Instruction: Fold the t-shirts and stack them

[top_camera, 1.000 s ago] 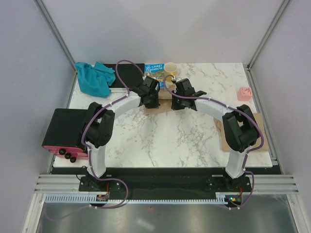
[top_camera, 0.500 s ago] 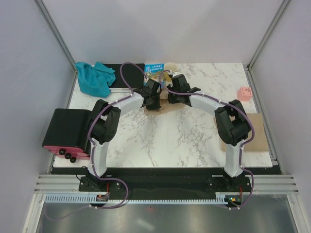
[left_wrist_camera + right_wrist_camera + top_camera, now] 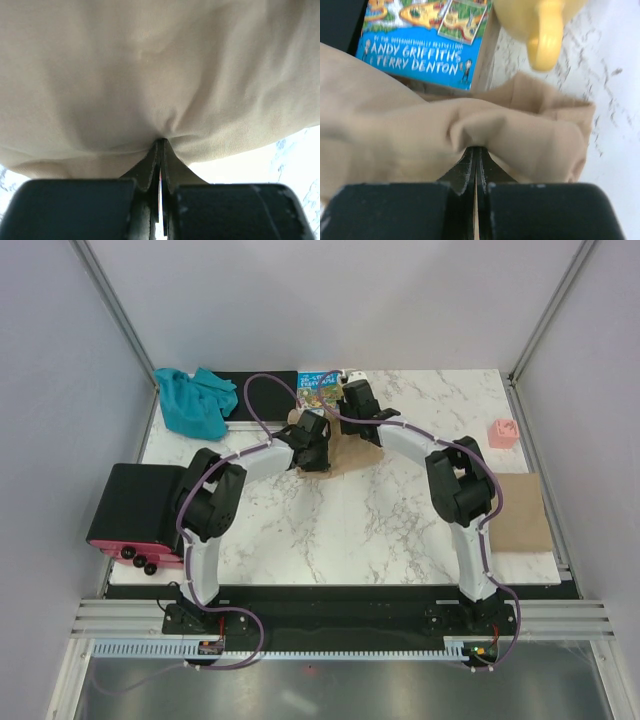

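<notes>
A tan t-shirt (image 3: 345, 452) lies at the back middle of the table, mostly under both wrists. My left gripper (image 3: 308, 432) is shut on a pinch of its cloth, which fills the left wrist view (image 3: 150, 75) above the gripper (image 3: 160, 142). My right gripper (image 3: 355, 402) is shut on a bunched fold of the same shirt (image 3: 510, 135), with the gripper (image 3: 477, 149) close to the book and mug. A second tan t-shirt (image 3: 522, 512) lies flat at the right edge. A teal-blue garment (image 3: 193, 402) lies crumpled at the back left.
A colourful book (image 3: 316, 388) (image 3: 427, 42) and a yellow mug (image 3: 540, 25) stand just beyond the right gripper. A black board (image 3: 262, 385) lies at the back beside the teal cloth. A pink block (image 3: 502, 432) sits at the right. A black box (image 3: 140, 505) hangs off the left edge.
My right gripper has swung left and toward the back, up to the book, dragging the tan cloth. My left gripper has sunk slightly lower. The right-hand shirt now shows more fully.
</notes>
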### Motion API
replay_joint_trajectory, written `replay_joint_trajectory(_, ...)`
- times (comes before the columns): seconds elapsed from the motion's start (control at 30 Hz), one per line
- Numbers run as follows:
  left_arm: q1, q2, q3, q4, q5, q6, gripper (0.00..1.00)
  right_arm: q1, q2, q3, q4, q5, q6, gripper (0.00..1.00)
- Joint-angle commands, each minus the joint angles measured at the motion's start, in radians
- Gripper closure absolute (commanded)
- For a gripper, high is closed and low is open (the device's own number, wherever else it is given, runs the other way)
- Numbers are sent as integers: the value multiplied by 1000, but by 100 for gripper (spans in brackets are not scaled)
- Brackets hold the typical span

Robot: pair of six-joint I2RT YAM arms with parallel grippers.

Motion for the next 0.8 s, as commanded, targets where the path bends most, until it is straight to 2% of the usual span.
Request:
replay_joint_trajectory(0.0,-41,-12,-100,-120,-2,27,98,-3,46,96,5,86,-38,96)
replay_joint_trajectory(0.1,-64,-50,-162,-121,9,13,98,-5,37,99,-1,103,-63,87)
replay_joint_trajectory(0.3,-127,-129,-291,-120,12,-11,98,-11,-17,67,-49,75,-71,83)
replay_joint_trajectory(0.53,-179,-305,-505,-82,70,-37,98,-6,-241,-127,-52,12,-67,79)
replay_joint_trajectory(0.67,-179,-506,-532,-71,55,-50,98,-3,-388,-239,-41,-6,-51,75)
replay_joint_trajectory(0.7,-179,-582,-525,-72,46,-50,95,-2,-441,-253,-41,-18,-48,71)
replay_joint_trajectory(0.73,-179,-615,-501,-81,27,-47,82,-2,-463,-265,-42,-23,-40,68)
replay_joint_trajectory(0.77,-177,-641,-486,-86,17,-47,78,-2,-480,-287,-44,-29,-38,65)
